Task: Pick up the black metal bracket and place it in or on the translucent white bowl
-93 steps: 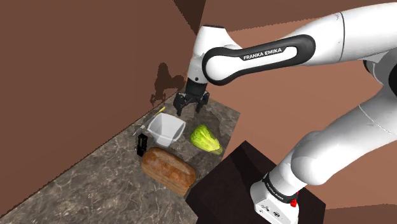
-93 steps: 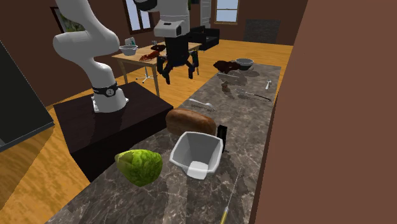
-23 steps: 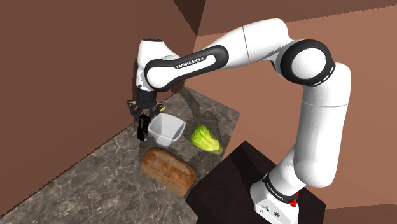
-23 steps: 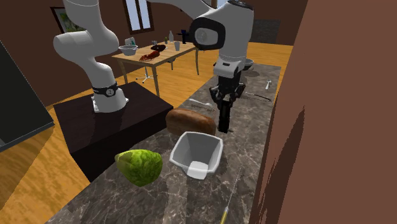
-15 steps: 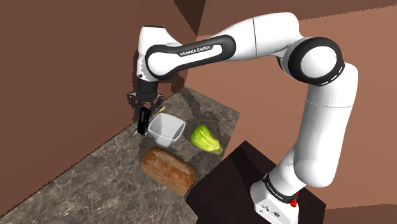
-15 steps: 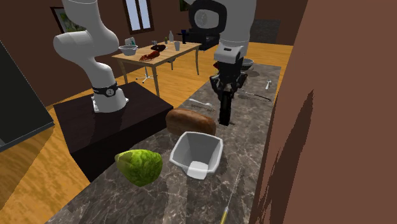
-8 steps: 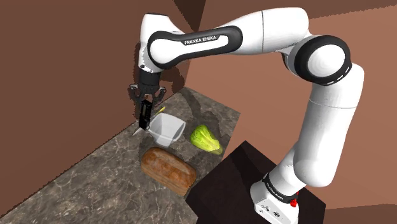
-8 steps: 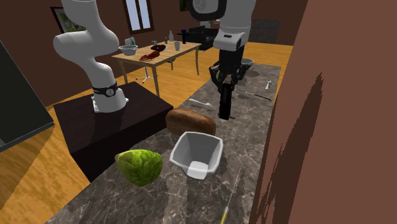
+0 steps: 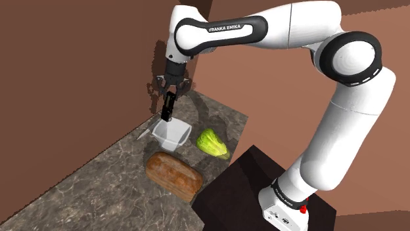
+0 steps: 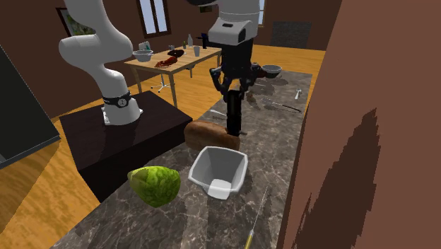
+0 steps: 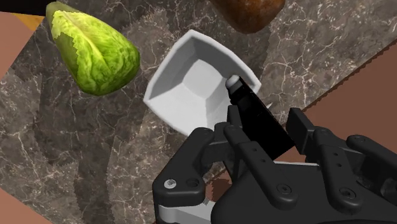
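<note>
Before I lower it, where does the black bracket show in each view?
Shoulder view: left of centre, the black bracket hangs upright from the gripper above the white bowl.
Second exterior view: centre, hanging in front of the brown loaf, beyond the bowl.
Wrist view: clasped in the gripper, tip against the bowl's rim.
Shared landmark: the white bowl beside the green lettuce.

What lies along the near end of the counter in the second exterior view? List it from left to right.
Lettuce → white bowl → thin stick with a yellow end
</note>
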`<control>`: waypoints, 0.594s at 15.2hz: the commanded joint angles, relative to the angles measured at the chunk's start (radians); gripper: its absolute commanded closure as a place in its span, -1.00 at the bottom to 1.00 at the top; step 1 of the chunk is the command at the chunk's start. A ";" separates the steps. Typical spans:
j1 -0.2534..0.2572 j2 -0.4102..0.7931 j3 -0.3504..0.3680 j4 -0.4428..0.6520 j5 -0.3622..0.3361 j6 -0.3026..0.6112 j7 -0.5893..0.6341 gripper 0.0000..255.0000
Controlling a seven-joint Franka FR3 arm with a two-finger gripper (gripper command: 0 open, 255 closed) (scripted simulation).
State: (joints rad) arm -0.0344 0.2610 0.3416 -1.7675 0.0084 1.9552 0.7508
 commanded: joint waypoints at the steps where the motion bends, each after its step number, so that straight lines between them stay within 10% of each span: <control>1: -0.035 -0.037 -0.014 -0.022 0.013 -0.016 -0.053 1.00; 9: -0.079 -0.055 -0.041 -0.073 0.021 0.013 -0.126 1.00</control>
State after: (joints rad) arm -0.1137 0.2051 0.3005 -1.8302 0.0292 1.9562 0.6254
